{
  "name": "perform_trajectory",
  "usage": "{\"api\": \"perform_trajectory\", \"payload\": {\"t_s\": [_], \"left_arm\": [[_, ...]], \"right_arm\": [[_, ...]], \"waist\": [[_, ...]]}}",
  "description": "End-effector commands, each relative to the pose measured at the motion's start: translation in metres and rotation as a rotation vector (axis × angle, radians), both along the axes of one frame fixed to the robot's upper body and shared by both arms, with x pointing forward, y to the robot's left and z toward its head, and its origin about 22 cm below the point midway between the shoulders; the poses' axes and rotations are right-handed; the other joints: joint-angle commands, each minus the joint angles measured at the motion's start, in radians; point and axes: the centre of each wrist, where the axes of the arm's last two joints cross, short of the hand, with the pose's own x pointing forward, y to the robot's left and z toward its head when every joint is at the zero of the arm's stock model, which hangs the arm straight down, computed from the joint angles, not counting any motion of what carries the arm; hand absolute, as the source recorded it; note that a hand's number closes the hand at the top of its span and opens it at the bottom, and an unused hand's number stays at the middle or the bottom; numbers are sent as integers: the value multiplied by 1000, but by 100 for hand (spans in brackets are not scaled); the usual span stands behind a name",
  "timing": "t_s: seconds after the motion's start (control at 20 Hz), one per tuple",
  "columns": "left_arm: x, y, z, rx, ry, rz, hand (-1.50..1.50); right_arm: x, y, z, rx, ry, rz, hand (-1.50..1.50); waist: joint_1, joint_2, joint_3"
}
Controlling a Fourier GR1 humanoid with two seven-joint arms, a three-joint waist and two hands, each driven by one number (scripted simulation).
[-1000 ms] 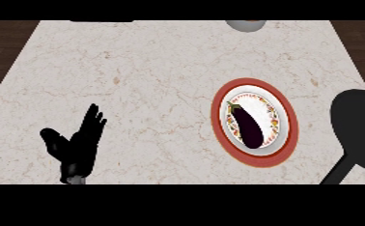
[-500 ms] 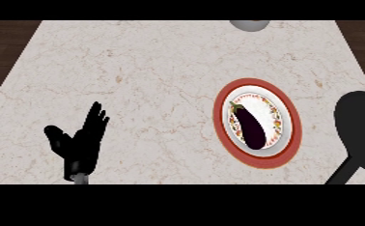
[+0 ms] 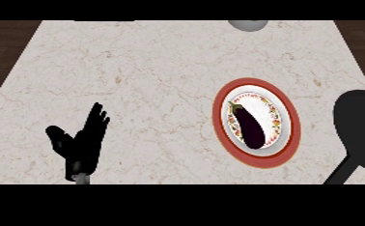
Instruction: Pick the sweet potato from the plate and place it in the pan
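Note:
A dark purple, eggplant-like vegetable (image 3: pixel 251 126) lies lengthwise on a white patterned plate with a red rim (image 3: pixel 291 123), right of the counter's middle. The black pan (image 3: pixel 354 116) is cut off by the right edge, just right of the plate, and its handle (image 3: pixel 343 171) runs down toward the lower edge. My left hand (image 3: pixel 80 140) rests open at the lower left with fingers up, far from the plate and holding nothing. My right hand shows nowhere.
A grey rounded object (image 3: pixel 248 25) sits at the counter's far edge, partly cut off. The pale marble counter (image 3: pixel 149 80) spreads between my left hand and the plate. Dark wood floor shows past the counter's left and right corners.
Nothing has been picked up or moved. My left hand stays open in the same spot, and the whole view has drifted only slightly.

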Motion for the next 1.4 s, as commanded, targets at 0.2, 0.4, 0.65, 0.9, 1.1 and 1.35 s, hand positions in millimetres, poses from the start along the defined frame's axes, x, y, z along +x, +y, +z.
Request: {"api": "perform_trajectory", "payload": {"t_s": [0.2,0.4,0.65,0.9,1.1,1.35], "left_arm": [[2,14,5,-3,8,13,0],[-5,9,2,8,8,37,0],[-12,2,-5,17,17,28,0],[-11,27,3,-10,16,33,0],[11,29,12,15,0,56,0],[-9,1,17,11,15,27,0]], "right_arm": [[-8,-18,25,66,-470,41,-150],[-42,-24,-3,139,-631,109,-150],[-79,-22,-25,209,-732,268,-150],[-116,4,-49,260,-752,366,-150],[-122,41,-31,236,-733,351,-150],[-145,83,-25,237,-753,303,-150]], "waist": [[-21,-8,-2],[-29,-11,-4],[-38,-17,-10],[-39,-17,-12],[-36,-15,-12],[-22,-13,-10]]}}
